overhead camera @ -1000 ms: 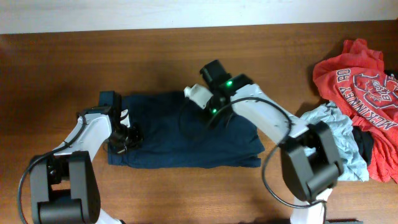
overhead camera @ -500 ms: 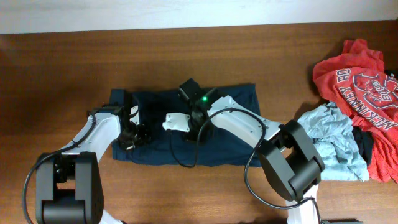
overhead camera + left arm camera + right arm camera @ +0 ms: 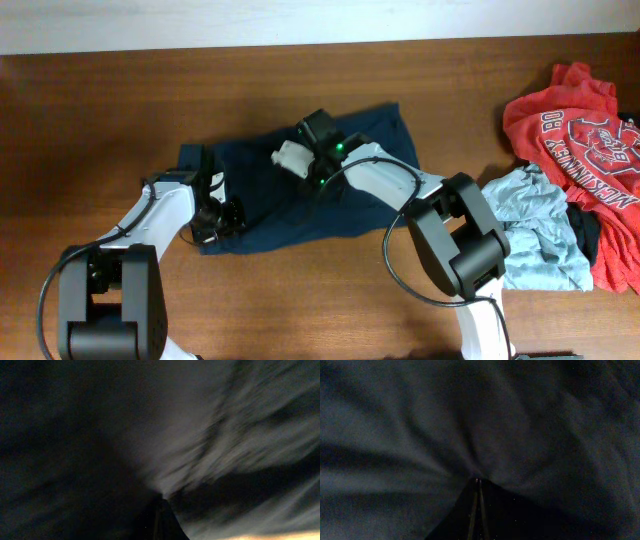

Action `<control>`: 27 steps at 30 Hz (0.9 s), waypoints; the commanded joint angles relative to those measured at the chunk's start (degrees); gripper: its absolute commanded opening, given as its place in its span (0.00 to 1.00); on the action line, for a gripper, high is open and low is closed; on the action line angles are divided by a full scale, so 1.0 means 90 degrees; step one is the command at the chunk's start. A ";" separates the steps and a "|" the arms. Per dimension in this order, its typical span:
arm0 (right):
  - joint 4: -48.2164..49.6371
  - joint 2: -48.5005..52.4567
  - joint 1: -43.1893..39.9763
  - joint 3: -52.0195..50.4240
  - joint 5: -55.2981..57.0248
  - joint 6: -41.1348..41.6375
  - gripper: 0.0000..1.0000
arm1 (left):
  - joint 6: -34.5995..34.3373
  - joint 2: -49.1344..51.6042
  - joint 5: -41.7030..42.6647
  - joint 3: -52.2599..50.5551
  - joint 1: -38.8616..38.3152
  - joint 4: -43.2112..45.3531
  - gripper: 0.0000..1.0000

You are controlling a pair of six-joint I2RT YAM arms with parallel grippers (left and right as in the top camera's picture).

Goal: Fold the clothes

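Observation:
The clothes (image 3: 270,215), a dark navy garment, lie rumpled and slanted across the middle of the table, the right end reaching toward the far side. My left gripper (image 3: 213,218) is down on the garment's left end. It is shut, and the left wrist view shows its tips (image 3: 159,499) pinching cloth (image 3: 225,435) that streaks away blurred. My right gripper (image 3: 306,165) sits over the garment's upper middle. It is shut too, with navy folds (image 3: 420,435) radiating from its closed tips (image 3: 477,481).
A red printed T-shirt (image 3: 575,125) is heaped at the right edge. A pale blue-grey garment (image 3: 530,225) and a dark piece (image 3: 585,235) lie beside it. The brown wooden table (image 3: 100,110) ends at a white wall at the back.
The right gripper dragged cloth left across the garment, then back toward the far side. The neat rectangle has become a slanted, bunched shape. The left gripper shifted slightly right.

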 commanded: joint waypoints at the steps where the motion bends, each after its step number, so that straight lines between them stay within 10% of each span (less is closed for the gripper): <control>1: -0.0180 0.0583 -0.0959 -0.0155 0.2062 0.1304 0.04 | 0.0075 -0.0160 -0.0381 0.0012 0.0002 -0.0102 0.01; 20: -0.1277 0.0520 -0.2863 -0.0153 0.1248 0.2752 0.04 | 0.0075 -0.0160 -0.0765 0.0012 0.0389 -0.0270 0.01; 27: -0.1882 -0.0270 -0.2834 -0.0153 -0.0073 0.1880 0.04 | 0.0228 -0.0223 -0.0765 0.0100 0.0408 -0.0204 0.01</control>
